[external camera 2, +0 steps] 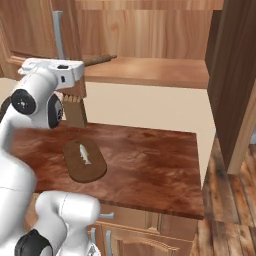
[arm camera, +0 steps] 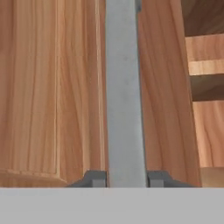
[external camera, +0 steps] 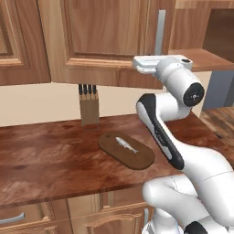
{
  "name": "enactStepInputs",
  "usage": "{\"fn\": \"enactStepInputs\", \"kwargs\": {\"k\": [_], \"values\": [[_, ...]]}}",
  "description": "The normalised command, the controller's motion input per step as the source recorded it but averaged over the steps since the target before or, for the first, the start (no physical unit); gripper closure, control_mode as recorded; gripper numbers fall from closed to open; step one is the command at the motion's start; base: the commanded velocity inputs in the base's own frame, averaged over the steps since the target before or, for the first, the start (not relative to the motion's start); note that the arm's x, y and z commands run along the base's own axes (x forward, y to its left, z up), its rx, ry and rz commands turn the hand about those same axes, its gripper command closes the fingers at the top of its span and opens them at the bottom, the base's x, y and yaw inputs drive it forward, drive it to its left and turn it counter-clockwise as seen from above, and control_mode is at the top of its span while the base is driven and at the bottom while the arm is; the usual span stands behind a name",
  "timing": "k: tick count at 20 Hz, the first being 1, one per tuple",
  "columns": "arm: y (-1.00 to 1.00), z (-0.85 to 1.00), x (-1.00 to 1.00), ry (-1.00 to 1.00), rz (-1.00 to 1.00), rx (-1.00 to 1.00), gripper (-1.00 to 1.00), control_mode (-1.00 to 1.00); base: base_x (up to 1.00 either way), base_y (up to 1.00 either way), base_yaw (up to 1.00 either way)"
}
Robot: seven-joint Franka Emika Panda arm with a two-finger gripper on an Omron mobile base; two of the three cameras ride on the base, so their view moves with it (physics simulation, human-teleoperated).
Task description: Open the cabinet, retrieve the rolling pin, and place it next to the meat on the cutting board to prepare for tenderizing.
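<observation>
Rolling pin (external camera 2: 98, 60), a slim light-brown wooden rod with narrower ends, lies on the open shelf of the medium-brown wooden wall cabinet (external camera: 103, 34), above the dark brown oval wooden cutting board (external camera: 127, 150) and its small silvery fish-shaped meat (external camera: 126, 145) on the reddish wooden surface (external camera: 45, 160). The fingers (arm camera: 126, 179) are pinched shut on the long grey vertical bar handle (arm camera: 124, 96) of the left door. A crooked pull could slip them off the smooth bar.
</observation>
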Motion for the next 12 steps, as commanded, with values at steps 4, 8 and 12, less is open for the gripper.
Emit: {"fn": "enactStepInputs", "kwargs": {"k": [4, 8, 12], "values": [[0.76, -0.15, -0.53, 0.00, 0.00, 0.00, 1.00, -1.00, 0.00, 0.00, 0.00], [0.75, -0.14, -0.60, 0.00, 0.00, 0.00, 1.00, -1.00, 0.00, 0.00, 0.00], [0.76, -0.18, -0.70, 0.00, 0.00, 0.00, 1.00, -1.00, 0.00, 0.00, 0.00]]}}
